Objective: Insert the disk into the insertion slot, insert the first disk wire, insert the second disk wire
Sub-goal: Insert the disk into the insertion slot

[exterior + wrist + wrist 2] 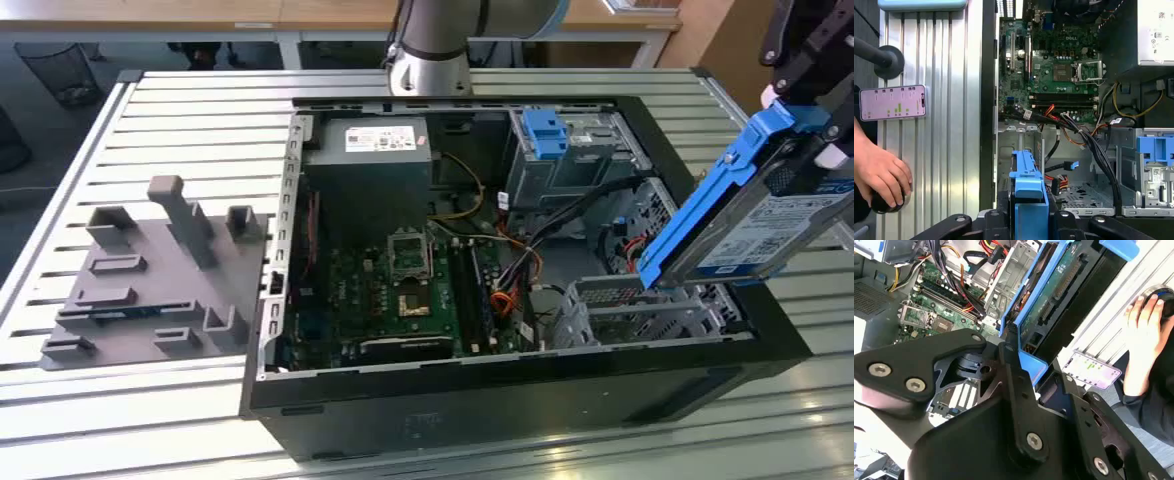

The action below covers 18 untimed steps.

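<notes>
The disk [763,215], a silver drive with a white label in a bright blue carrier, hangs tilted over the open computer case's corner on the exterior view's right. My gripper [805,95] is shut on its upper end. The disk's lower edge hovers just above the insertion slot [625,305], a low perforated metal bay, without touching it. In the second wrist view the disk [1054,295] shows its green circuit board between my black fingers [1014,360]. In the first wrist view the blue carrier [1029,192] stands over the slot [1080,196]. Loose red and black wires [1056,181] lie beside the bay.
A taller grey cage with a blue tab [550,135] stands behind the slot. The motherboard [400,290] and power supply [367,160] fill the case. A grey fixture [147,280] sits on the slatted table. A person's hand [879,175] and a phone [891,102] lie beside the case.
</notes>
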Each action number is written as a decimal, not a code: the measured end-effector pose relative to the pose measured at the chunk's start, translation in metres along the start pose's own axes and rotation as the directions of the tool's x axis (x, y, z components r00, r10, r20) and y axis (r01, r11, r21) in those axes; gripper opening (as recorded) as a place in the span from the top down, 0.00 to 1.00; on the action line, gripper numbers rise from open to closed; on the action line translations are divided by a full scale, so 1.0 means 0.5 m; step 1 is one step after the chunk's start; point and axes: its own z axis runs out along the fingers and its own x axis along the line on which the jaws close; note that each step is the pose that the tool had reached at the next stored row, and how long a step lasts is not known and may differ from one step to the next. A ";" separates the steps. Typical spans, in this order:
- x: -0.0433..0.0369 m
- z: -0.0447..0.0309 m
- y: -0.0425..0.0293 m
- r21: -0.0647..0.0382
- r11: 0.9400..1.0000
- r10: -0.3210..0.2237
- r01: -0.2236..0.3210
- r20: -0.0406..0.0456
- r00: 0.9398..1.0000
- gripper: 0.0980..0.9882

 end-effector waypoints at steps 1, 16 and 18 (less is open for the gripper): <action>0.000 0.000 0.000 0.000 1.000 0.000 0.000 0.000 1.000 0.70; 0.000 0.001 0.016 0.004 1.000 0.000 0.000 0.000 1.000 0.70; 0.000 0.001 0.022 0.008 1.000 0.000 0.000 0.001 1.000 0.70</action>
